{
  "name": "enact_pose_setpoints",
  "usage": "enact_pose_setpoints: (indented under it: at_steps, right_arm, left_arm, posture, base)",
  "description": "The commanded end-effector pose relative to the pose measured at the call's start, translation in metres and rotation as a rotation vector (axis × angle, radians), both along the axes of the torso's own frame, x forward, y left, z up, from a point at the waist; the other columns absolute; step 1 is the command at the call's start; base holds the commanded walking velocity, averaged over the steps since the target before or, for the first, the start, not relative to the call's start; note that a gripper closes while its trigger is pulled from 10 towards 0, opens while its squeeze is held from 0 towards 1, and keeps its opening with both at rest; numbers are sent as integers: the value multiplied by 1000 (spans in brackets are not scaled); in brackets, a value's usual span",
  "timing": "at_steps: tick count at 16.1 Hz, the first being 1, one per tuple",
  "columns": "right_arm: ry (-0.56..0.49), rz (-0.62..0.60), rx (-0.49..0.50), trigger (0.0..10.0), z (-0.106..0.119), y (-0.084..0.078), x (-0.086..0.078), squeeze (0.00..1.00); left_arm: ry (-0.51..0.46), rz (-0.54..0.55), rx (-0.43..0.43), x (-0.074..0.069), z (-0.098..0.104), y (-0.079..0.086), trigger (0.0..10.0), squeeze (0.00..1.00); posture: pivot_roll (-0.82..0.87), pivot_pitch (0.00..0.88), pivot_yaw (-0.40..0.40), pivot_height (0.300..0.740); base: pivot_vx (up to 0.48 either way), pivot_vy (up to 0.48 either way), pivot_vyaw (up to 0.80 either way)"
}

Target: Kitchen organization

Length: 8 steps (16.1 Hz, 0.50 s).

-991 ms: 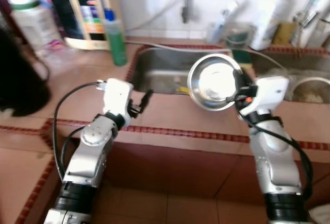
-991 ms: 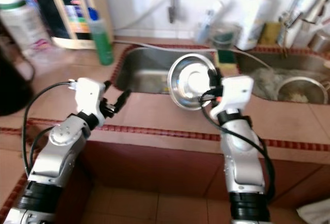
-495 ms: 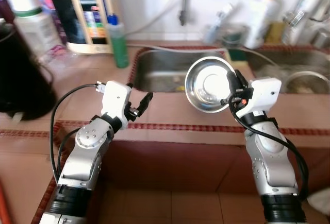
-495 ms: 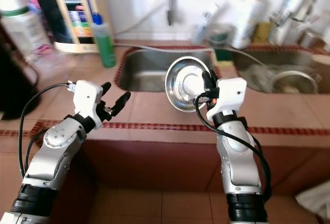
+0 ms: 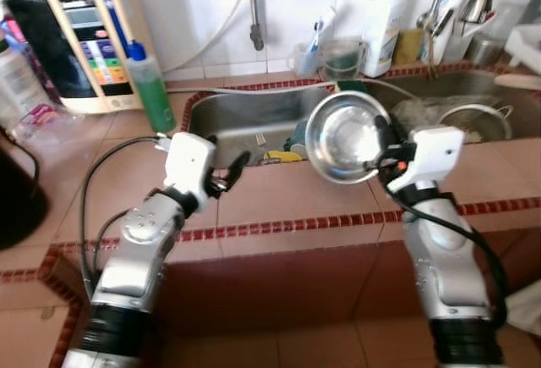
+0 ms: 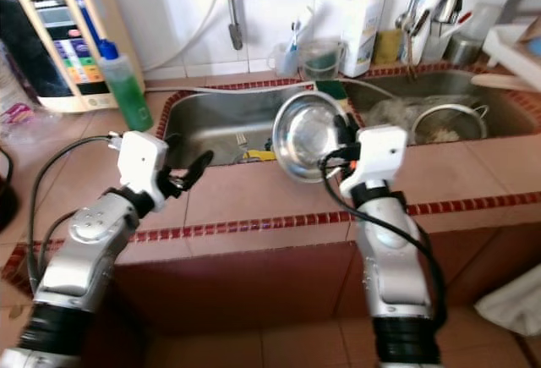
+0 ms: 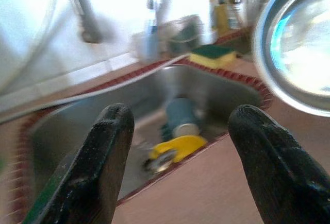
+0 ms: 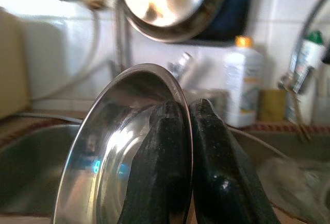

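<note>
Centre-right of my left eye view, my right gripper (image 5: 387, 150) pinches the rim of a steel bowl (image 5: 345, 140) — the bowl is held up on edge, its hollow facing me, above the tiled counter (image 5: 279, 199) just in front of the sink (image 5: 245, 123). My left gripper (image 5: 226, 175) sits at centre-left over the counter edge, fingers spread with nothing between them. A green bottle (image 5: 150, 89) stands in the upper left, beside a white appliance (image 5: 84, 51).

Across my left wrist view, the two black fingers (image 7: 100, 167) stand wide apart; between them lies the sink basin with a yellow item (image 7: 178, 147) and a bluish cup (image 7: 180, 121) inside, and the bowl's rim shows at the upper right.

Low in my right wrist view, the fingers (image 8: 167, 162) press together on the bowl's rim — one inside the hollow, one behind. A white bottle (image 8: 242, 80) stands at the right by the wall.
</note>
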State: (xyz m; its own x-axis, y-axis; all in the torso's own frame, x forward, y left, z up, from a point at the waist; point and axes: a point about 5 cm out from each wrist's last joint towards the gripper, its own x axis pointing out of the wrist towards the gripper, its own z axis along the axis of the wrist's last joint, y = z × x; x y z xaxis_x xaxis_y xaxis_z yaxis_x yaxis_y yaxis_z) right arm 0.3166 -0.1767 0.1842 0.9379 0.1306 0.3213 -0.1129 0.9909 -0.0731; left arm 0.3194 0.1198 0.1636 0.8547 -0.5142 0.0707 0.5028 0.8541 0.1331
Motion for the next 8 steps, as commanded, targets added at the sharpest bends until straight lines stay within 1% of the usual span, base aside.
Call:
enact_pose_setpoints:
  at_steps: [1,8]
  right_arm:
    - [-32,19,3,10000,8,5,2,0]
    - [-33,16,0,10000,9,5,2,0]
  left_arm:
    - [-17,16,14,1,5,7,10000,0]
    - [-14,13,12,1,5,7,10000,0]
  posture:
    - [-187,19,45,740]
    - [-188,22,47,740]
  base:
    - [345,0,0]
    - [343,0,0]
